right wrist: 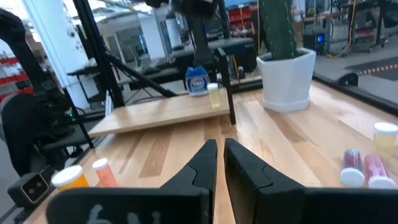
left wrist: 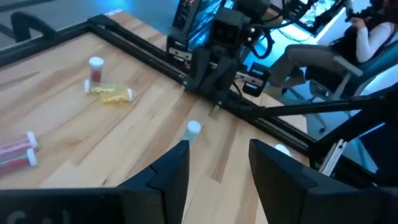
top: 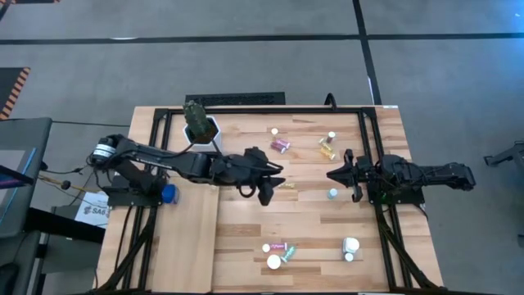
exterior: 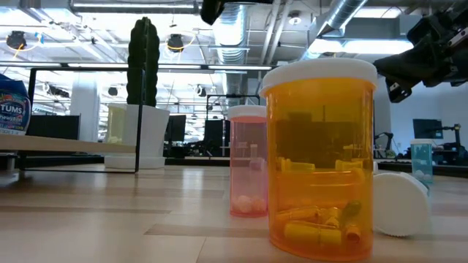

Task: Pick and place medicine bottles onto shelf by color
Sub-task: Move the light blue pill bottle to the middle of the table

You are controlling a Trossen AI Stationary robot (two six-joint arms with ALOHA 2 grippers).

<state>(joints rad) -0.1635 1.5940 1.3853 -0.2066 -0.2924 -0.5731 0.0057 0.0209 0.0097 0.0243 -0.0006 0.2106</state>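
Now lining up over the lone blue bottle [top: 333,193].
Left end effector [top: 267,194] empty, parted; descend at three o'clock, straddle cap squarely; right end effector [top: 336,174] clenched, idle.

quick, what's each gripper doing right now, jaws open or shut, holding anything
left gripper: jaws open, holding nothing, raised over the middle of the table.
right gripper: jaws shut, holding nothing, waiting at the table's right side.

High cam straight down; low cam table-level, close behind amber bottle [exterior: 320,157]; wrist cams face opposite.
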